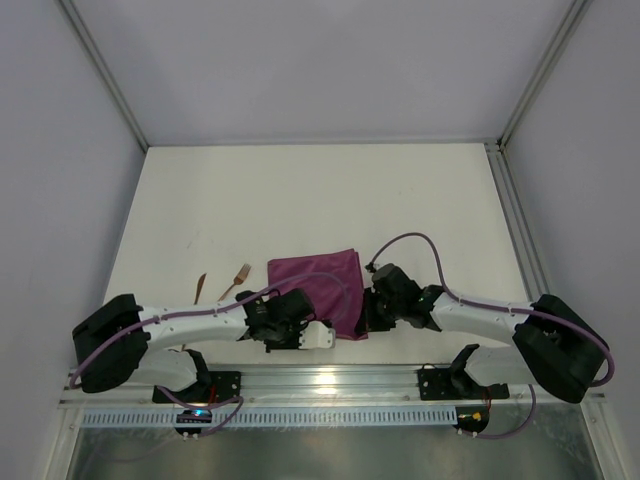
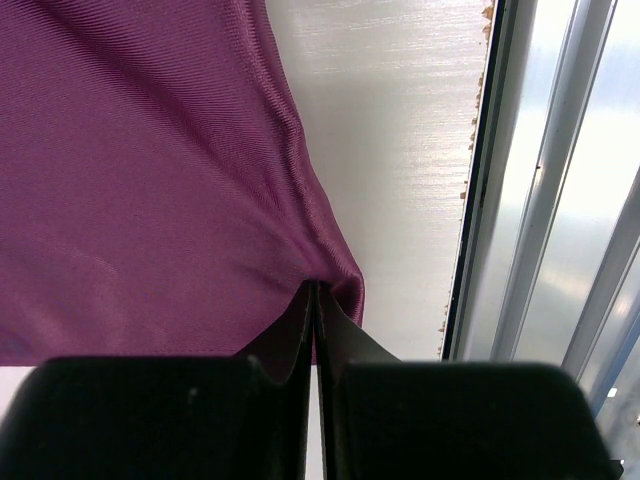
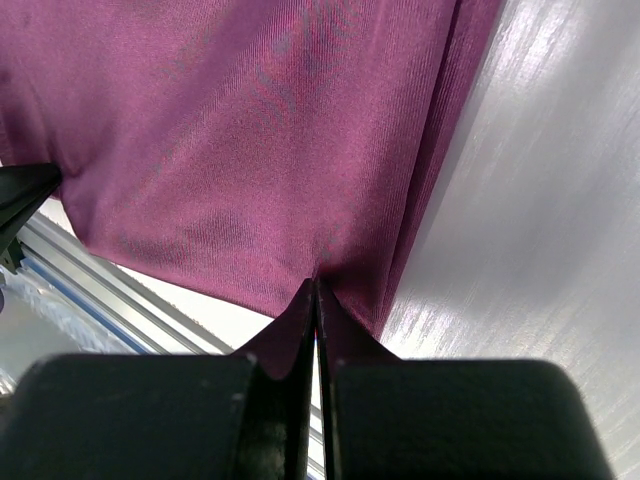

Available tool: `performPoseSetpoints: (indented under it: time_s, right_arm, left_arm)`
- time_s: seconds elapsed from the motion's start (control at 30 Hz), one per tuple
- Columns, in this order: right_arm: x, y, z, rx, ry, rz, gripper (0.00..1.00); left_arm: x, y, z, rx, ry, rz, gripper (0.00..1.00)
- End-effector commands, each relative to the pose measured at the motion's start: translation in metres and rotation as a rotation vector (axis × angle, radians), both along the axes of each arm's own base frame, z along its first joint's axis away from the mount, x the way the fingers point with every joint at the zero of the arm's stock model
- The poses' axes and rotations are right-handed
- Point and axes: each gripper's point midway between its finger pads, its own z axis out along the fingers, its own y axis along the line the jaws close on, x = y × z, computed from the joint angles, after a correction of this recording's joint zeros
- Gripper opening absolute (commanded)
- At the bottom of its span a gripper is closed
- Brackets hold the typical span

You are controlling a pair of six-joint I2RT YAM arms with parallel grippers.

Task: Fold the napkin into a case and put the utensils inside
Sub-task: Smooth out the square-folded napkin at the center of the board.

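Note:
The plum-purple napkin [image 1: 318, 278] lies in the middle of the table, its near edge gathered between my two arms. My left gripper [image 1: 308, 326] is shut on the napkin [image 2: 150, 180] near its near-left corner, the cloth puckering at the fingertips [image 2: 316, 288]. My right gripper [image 1: 368, 314] is shut on the napkin [image 3: 250, 130] near its near-right corner, with folds running from the tips [image 3: 316, 282]. Left of the cloth lie the utensils: a copper fork [image 1: 236, 281] and another slim copper piece [image 1: 200, 287], both apart from the grippers.
The table's near edge and a metal rail [image 2: 560, 180] run close by the held cloth. White walls [image 1: 60, 150] with metal posts enclose the left, back and right sides. In the right wrist view, a dark fingertip [image 3: 22, 192] of the other arm shows at the left edge.

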Motion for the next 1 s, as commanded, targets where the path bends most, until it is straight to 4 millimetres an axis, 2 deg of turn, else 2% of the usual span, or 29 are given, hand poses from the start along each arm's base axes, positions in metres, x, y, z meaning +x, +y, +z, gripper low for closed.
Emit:
performPoseSetpoints:
  time_s: [0.0,0.5,0.73,0.8,0.97]
  right_arm:
    - [-0.018,-0.040,-0.034,-0.173,0.073,-0.031,0.03]
    - [-0.013,-0.040,-0.025,-0.170,0.039,-0.024,0.03]
    - [-0.008,-0.037,-0.023,-0.169,0.025,-0.015,0.03]
    - [-0.008,-0.036,-0.022,-0.167,0.022,-0.013,0.03]
    - [-0.008,-0.036,-0.022,-0.161,0.020,-0.012,0.03]
  left_arm:
    - [-0.014,0.041,-0.016,0.176,0.052,0.018,0.00]
    - [-0.017,0.048,-0.008,0.236,0.074,0.027,0.01]
    - [-0.017,0.055,-0.004,0.265,0.074,0.029,0.01]
    - [-0.013,0.060,-0.002,0.279,0.041,0.036,0.01]
    - [-0.020,0.048,0.008,0.209,0.080,0.049,0.01]
